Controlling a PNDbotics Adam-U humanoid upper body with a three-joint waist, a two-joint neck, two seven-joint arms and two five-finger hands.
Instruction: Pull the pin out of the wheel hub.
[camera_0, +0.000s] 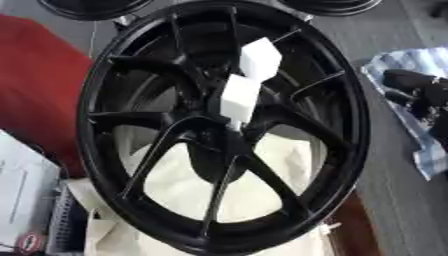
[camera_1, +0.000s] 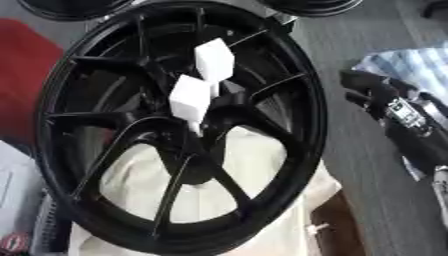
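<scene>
A large black spoked wheel (camera_0: 223, 125) stands tilted and fills the middle of both views. At its hub (camera_0: 214, 107) two white block-shaped pin heads stick out: one higher (camera_0: 260, 57) and one lower (camera_0: 239, 97), close together. My right hand (camera_1: 385, 102) is black and comes in from the right edge, just outside the wheel's rim and apart from it. Its fingers are relaxed and point left, with nothing in them. The pin shafts show a little below the white blocks. My left hand is out of sight.
A blue-and-white checked cloth (camera_0: 420, 60) lies under my right hand. Red fabric (camera_0: 35, 90) lies left of the wheel, and white sheeting (camera_0: 184, 187) shows beneath it. Two more black wheels (camera_0: 87, 7) (camera_0: 337, 5) sit at the top. A white box (camera_0: 22, 200) is at lower left.
</scene>
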